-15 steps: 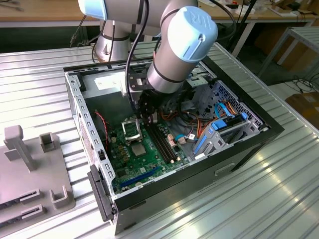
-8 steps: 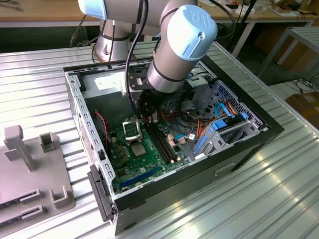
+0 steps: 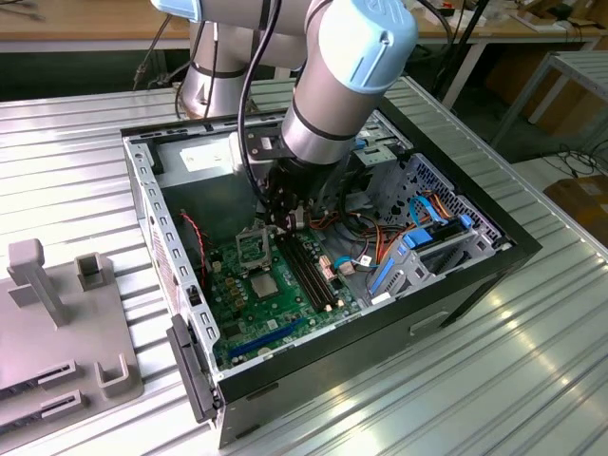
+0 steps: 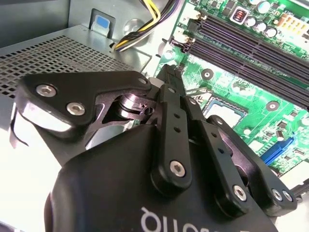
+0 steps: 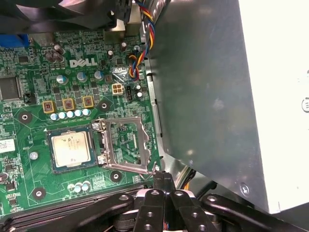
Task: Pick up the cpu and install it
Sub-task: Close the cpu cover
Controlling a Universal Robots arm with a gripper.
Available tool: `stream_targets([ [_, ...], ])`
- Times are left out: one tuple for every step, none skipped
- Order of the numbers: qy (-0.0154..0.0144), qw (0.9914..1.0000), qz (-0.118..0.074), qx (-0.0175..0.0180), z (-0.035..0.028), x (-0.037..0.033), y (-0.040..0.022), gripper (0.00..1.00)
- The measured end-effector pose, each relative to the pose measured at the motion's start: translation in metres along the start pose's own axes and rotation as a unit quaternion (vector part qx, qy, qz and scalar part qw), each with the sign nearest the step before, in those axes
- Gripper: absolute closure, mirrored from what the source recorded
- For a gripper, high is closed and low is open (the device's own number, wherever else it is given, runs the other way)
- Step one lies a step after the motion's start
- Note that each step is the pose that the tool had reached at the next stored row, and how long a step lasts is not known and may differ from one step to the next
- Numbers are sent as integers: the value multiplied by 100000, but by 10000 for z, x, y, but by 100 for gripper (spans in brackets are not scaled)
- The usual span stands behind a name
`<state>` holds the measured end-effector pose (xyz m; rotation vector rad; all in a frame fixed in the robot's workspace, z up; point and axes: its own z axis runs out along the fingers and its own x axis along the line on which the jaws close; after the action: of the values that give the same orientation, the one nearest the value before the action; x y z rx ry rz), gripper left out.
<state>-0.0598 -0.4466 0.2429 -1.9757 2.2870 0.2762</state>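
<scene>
Closest to us in the first wrist view, the gripper (image 5: 163, 180) has its black fingers drawn together to a narrow tip, and we see nothing between them. Just beyond that tip lies the hinged metal load plate (image 5: 126, 145), swung back off the socket. Beside the plate the cpu (image 5: 70, 148) sits flat inside the socket frame, its pale metal top facing up and uncovered. Past it the green motherboard (image 5: 58, 96) carries rows of small capacitors, and coloured wires (image 5: 136, 63) run near the grey case wall (image 5: 203, 87).

In the second wrist view the fingers (image 4: 169, 92) again meet at a point above the board; the chip looks partly hidden behind them, though we cannot be certain.

In the exterior view the arm (image 3: 332, 85) reaches down into the open computer case (image 3: 313, 237) on the ribbed metal table (image 3: 532, 380).
</scene>
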Motion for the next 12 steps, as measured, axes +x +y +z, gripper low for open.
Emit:
stream_targets([
  [-2,100000,0,-2,-4,-1,0,89],
  [-8,100000,-2,0,-8,-2,0,89],
  [-14,100000,-4,2,-11,-3,1,89],
  [-10,100000,-3,3,-16,-3,1,89],
  [-8,100000,-6,-1,-20,-4,2,89],
  [-12,100000,0,3,-24,-5,4,89],
  [-7,100000,3,2,-26,-5,6,89],
  [-7,100000,3,2,-27,-5,8,89],
  [-8,100000,-2,2,-28,-4,11,89],
  [-13,100000,-6,1,-28,-4,13,89],
  [-8,100000,-1,0,-29,-4,18,89],
  [-4,100000,-2,0,-30,-4,22,89],
])
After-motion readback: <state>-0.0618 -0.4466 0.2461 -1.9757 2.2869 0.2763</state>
